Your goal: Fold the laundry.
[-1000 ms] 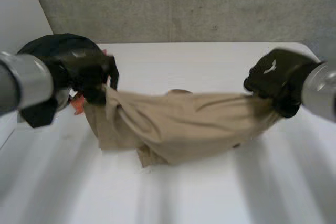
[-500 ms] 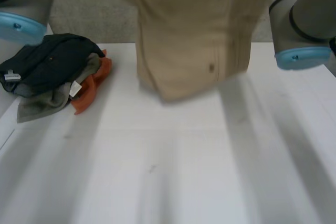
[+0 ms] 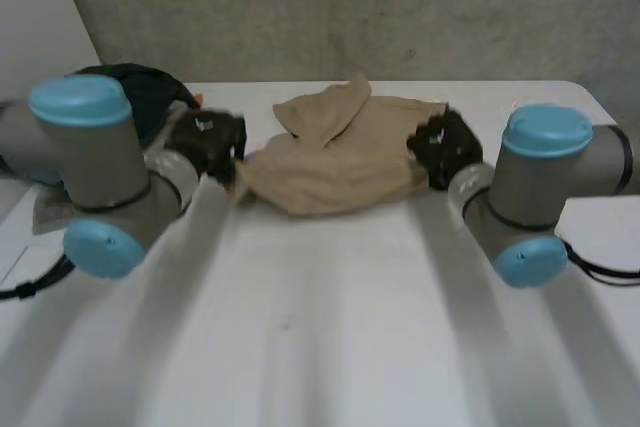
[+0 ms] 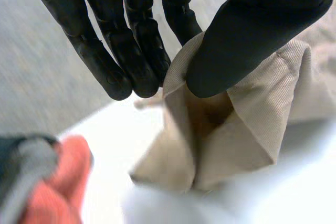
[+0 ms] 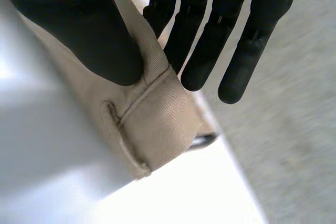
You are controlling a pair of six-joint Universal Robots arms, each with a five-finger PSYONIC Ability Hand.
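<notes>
Both side edges of the beige shirt (image 3: pixel 335 152) are pinched, and it lies crumpled on the far middle of the white table (image 3: pixel 320 327), stretched between the two hands. The left hand (image 3: pixel 205 142) nips its left edge between thumb and straight fingers (image 4: pixel 131 40). The right hand (image 3: pixel 445 147) nips a hemmed edge on the right side the same way. A pile of dark and orange clothes (image 3: pixel 140 82) sits just beyond the left hand.

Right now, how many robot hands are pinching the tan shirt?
2: the left hand pinches the tan shirt at its edge nearest the clothes pile; the right hand pinches the opposite edge.
</notes>
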